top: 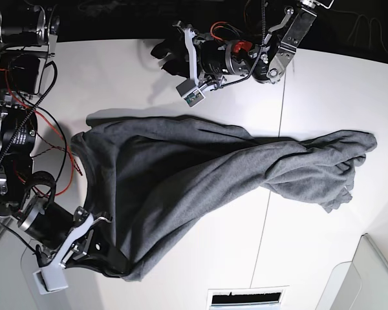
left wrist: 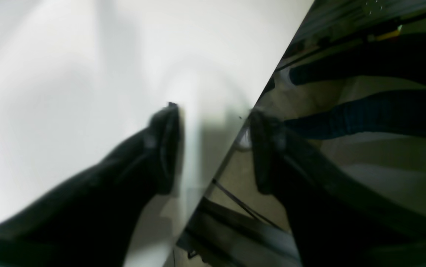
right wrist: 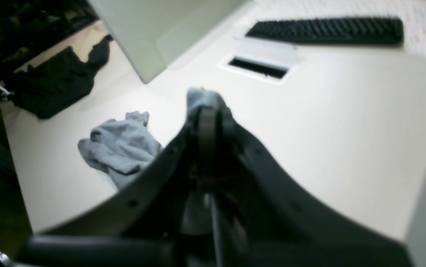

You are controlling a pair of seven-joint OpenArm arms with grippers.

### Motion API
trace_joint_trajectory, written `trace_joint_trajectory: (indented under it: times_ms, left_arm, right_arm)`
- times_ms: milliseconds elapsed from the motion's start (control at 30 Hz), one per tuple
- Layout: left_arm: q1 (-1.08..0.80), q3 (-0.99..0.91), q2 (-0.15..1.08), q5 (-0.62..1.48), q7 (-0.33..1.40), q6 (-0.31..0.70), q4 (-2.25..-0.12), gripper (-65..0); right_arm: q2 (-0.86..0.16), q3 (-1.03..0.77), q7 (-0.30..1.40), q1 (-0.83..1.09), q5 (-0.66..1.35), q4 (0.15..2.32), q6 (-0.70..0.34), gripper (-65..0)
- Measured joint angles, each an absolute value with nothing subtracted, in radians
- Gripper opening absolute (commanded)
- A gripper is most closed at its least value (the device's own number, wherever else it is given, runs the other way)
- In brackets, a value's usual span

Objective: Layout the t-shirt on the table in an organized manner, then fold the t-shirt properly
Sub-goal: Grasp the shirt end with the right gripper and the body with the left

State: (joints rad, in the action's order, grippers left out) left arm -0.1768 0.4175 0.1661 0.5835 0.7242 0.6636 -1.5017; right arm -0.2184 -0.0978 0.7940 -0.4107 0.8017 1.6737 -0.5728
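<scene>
The right claw (top: 119, 261) is shut tight on one corner of the grey t-shirt (top: 200, 181), near the bottom edge of the white desk (top: 323, 84) in the base view. The left claw (left wrist: 213, 148) hangs partly open with nothing in it, by the far desk edge. The t-shirt lies bunched and twisted across the desk. A black keyboard (right wrist: 326, 30) sits farther off
</scene>
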Motion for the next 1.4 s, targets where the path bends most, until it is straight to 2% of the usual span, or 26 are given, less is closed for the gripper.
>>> trace_joint_trajectory:
  times_ms: [167, 333, 500, 700, 867, 1100, 1400]
  left_arm:
    - [-0.178, 0.418, 0.166, 0.543, 0.662, 0.664, -1.502, -28.6]
    - [-0.177, 0.418, 0.164, 0.462, 0.57, 0.659, -1.502, -28.6]
    - [-0.168, 0.418, 0.143, 0.276, 0.486, 0.541, -1.501, -28.6]
    - [-0.108, 0.418, 0.102, 0.174, 0.471, 0.427, -1.501, -28.6]
    - [-0.033, 0.416, 0.049, 0.165, 0.464, 0.426, -1.501, -28.6]
    - [-0.025, 0.417, -0.039, 0.17, 0.45, 0.423, -1.455, -28.6]
    - [0.077, 0.414, -0.099, 0.125, 0.388, 0.336, -1.272, -28.6]
  right_arm:
    - [-0.207, 0.013, 0.795, -0.433, 0.801, 1.748, -0.573, -65.0]
    - [-0.152, 0.076, 0.801, -0.477, 0.798, 1.811, -0.574, -65.0]
    - [-0.116, 0.081, 0.799, -0.521, 0.758, 1.812, -0.573, -65.0]
    - [-0.118, 0.081, 0.799, -0.521, 0.735, 1.812, -0.572, -65.0]
    - [-0.118, 0.081, 0.798, -0.521, 0.697, 1.81, -0.572, -65.0]
    - [-0.118, 0.081, 0.79, -0.521, 0.676, 1.773, -0.572, -65.0]
    - [-0.118, 0.081, 0.79, -0.521, 0.677, 1.773, -0.572, -65.0]
